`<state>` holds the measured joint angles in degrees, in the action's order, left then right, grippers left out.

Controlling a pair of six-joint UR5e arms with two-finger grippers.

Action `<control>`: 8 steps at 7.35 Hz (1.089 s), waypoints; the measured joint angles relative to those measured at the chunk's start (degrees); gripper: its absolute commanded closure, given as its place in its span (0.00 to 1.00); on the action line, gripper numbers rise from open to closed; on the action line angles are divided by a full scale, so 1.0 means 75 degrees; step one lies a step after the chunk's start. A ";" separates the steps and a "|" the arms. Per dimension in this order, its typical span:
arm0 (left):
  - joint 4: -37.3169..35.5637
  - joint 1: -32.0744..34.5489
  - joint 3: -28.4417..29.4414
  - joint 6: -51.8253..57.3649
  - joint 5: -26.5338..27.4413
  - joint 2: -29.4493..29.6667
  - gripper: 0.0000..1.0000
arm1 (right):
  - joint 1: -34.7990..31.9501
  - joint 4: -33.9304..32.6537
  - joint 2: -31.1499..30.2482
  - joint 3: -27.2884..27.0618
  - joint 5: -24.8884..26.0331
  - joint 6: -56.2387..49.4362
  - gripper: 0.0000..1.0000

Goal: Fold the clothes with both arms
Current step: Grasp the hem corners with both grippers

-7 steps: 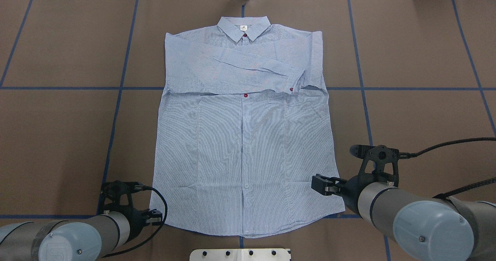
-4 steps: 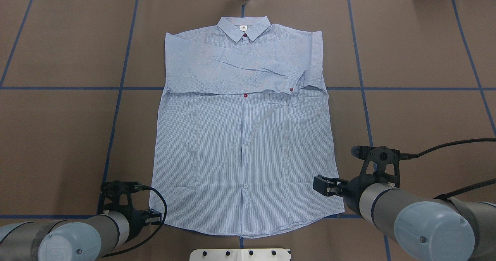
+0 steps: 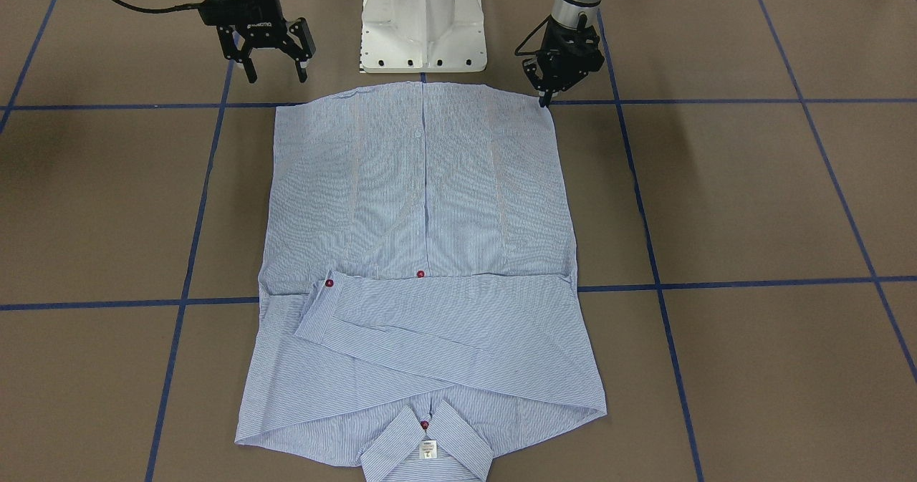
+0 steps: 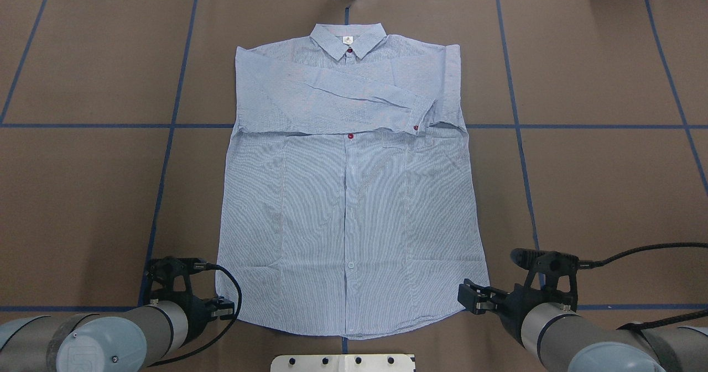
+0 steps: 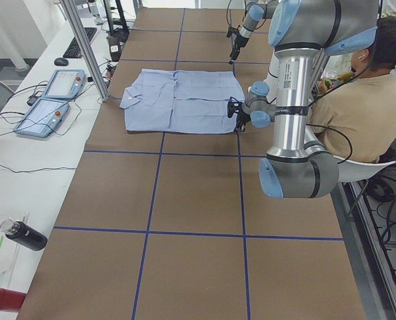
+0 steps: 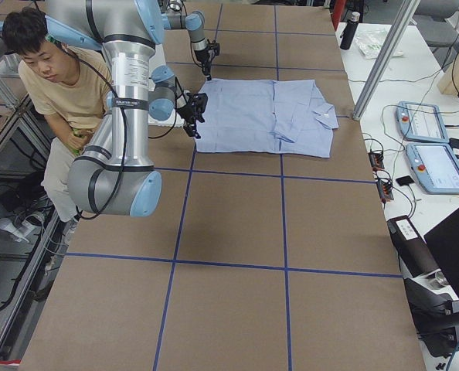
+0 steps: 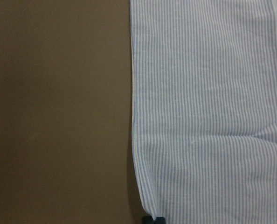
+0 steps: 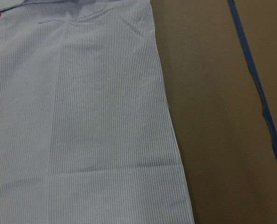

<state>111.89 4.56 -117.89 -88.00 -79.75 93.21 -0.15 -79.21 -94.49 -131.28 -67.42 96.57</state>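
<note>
The light blue striped shirt (image 4: 343, 195) lies flat, front up, with the collar far from me and both sleeves folded across the chest (image 3: 444, 331). My left gripper (image 3: 546, 100) is shut on the shirt's hem corner on my left. In the left wrist view its fingertips (image 7: 153, 220) meet at the shirt's edge (image 7: 208, 116). It also shows in the overhead view (image 4: 224, 307). My right gripper (image 3: 275, 75) is open and empty. It hangs just outside the other hem corner, also seen in the overhead view (image 4: 470, 300). The right wrist view shows the shirt's side edge (image 8: 82, 116) but no fingers.
The white pedestal base (image 3: 423, 23) stands just behind the hem. Blue tape lines (image 4: 520, 140) cross the brown table cover. A seated person (image 5: 358, 100) is behind the robot. Two tablets (image 5: 51, 100) and a bottle (image 5: 25, 235) lie on the side bench.
My right gripper has moved back toward the robot along the shirt's side, down to the hem corner, and is still open. The left gripper has stayed at its corner.
</note>
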 measured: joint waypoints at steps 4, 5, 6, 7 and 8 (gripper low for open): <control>0.0033 -0.0185 -0.0019 -0.0141 0.0272 0.0116 1.00 | 0.0480 0.0353 -0.0132 0.0669 0.0302 0.0811 0.54; 0.0031 -0.0211 -0.0019 -0.0154 0.0322 0.0117 1.00 | 0.0534 0.0361 -0.0163 0.0775 0.0376 0.0849 0.54; 0.0026 -0.0225 -0.0024 -0.0174 0.0376 0.0116 1.00 | 0.0561 0.0384 -0.0191 0.0862 0.0450 0.0860 0.55; 0.0021 -0.0239 -0.0025 -0.0187 0.0434 0.0113 1.00 | 0.0561 0.0498 -0.0224 0.0909 0.0488 0.0841 0.56; 0.0016 -0.0255 -0.0022 -0.0195 0.0468 0.0112 1.00 | 0.0555 0.0720 -0.0282 0.0962 0.0508 0.0794 0.56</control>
<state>112.01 2.64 -118.06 -89.47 -76.24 94.05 4.01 -73.81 -96.60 -124.06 -63.61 102.52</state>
